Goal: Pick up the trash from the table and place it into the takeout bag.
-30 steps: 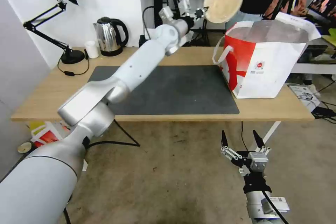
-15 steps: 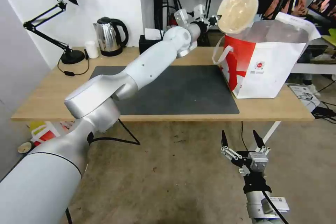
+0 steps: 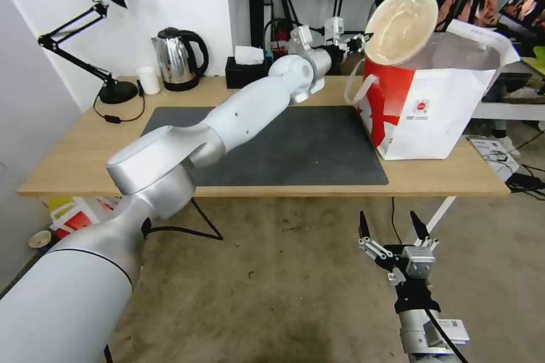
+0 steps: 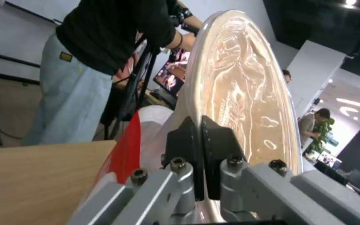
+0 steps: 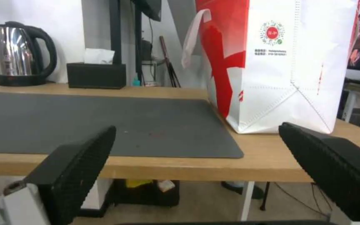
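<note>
Partly hidden: takeout bag (image 3: 431,108) interior. Left gripper (image 3: 363,41) pinches beige bowl (image 3: 402,25) rim, tilted on edge over bag's near-left edge. Right gripper (image 3: 392,231) spread wide, low, before table (image 3: 74,153) front edge.

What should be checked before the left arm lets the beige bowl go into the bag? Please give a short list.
1. Left pincer shut on the beige bowl rim: ok.
2. Bowl over the takeout bag mouth: ok, at its near left edge.
3. Bag mouth open: ok.
4. Room inside the bag: cannot tell.
5. Bag upright on the table: ok.
6. Right pincer open, low before the table: ok.
</note>
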